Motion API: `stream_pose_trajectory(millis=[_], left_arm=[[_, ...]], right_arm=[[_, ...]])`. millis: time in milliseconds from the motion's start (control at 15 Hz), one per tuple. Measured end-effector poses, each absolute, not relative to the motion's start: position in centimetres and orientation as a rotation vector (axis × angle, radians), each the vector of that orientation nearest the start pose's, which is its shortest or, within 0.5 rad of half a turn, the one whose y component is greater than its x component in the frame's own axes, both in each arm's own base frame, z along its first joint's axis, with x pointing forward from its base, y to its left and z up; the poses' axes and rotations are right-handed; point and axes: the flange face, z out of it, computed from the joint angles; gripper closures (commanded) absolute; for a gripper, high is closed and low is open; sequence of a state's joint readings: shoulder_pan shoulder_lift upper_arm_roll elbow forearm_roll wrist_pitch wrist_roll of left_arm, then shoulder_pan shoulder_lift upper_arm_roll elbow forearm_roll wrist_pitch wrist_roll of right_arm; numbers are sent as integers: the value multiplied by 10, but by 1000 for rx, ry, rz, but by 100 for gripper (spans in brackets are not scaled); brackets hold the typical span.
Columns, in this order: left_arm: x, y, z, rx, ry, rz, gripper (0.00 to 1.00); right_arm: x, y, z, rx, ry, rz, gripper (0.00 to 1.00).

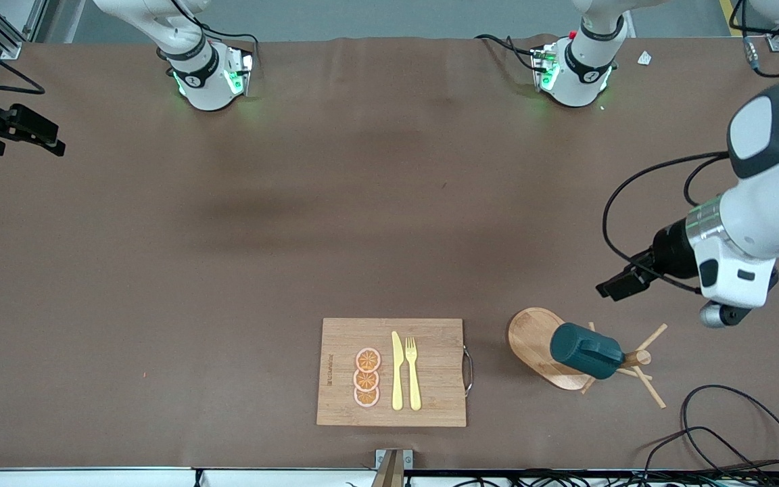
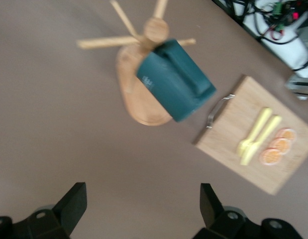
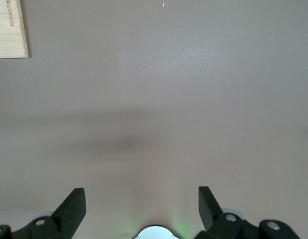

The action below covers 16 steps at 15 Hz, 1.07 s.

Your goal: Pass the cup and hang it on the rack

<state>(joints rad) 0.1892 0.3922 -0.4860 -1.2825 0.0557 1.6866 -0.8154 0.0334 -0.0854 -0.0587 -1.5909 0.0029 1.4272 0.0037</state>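
The dark teal cup [image 1: 585, 350] hangs tilted on a peg of the light wooden rack [image 1: 533, 341], which stands near the front camera toward the left arm's end of the table. Both show in the left wrist view, the cup [image 2: 176, 82] over the rack's oval base [image 2: 144, 107]. My left gripper [image 1: 618, 285] is open and empty in the air over the table beside the rack, apart from the cup; its fingers [image 2: 74, 201] frame bare table. My right gripper [image 1: 44, 135] is open and empty over the right arm's end of the table; it shows open in the right wrist view [image 3: 142, 206].
A wooden cutting board [image 1: 430, 368] with a yellow knife and fork [image 1: 405, 372] and orange slices [image 1: 366, 377] lies beside the rack, near the front camera; it also shows in the left wrist view [image 2: 233, 132]. Black cables [image 1: 721, 433] lie at the table corner past the rack.
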Motion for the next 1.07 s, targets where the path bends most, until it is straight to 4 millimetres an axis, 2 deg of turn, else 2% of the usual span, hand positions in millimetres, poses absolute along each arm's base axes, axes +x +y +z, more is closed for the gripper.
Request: stream_pose_trajectory(millis=[267,400,533,667,800,1067], left_arm=[[626,-107,608,-3118,-587,-68,0],[612,-83,635,-3100,-431,-116,0],[592,-59,653,-3070,-308,-84,0],[573,-33,661,-3052,-173,-4,0],[562,-18,667,-3052,-96,21,0],[539,-17,671,-3117,-84,47,0]], right_arm=[[507,-15,654,-3130,46,117,0],[504,-15,656,-3129,47,121,0],[502,-15,657,-3129,47,136,0],[501,-15,657,-3128,46,149,0],[499,-15,657,-3127,46,160,0],[495,-15,661,-3127,47,157,0]])
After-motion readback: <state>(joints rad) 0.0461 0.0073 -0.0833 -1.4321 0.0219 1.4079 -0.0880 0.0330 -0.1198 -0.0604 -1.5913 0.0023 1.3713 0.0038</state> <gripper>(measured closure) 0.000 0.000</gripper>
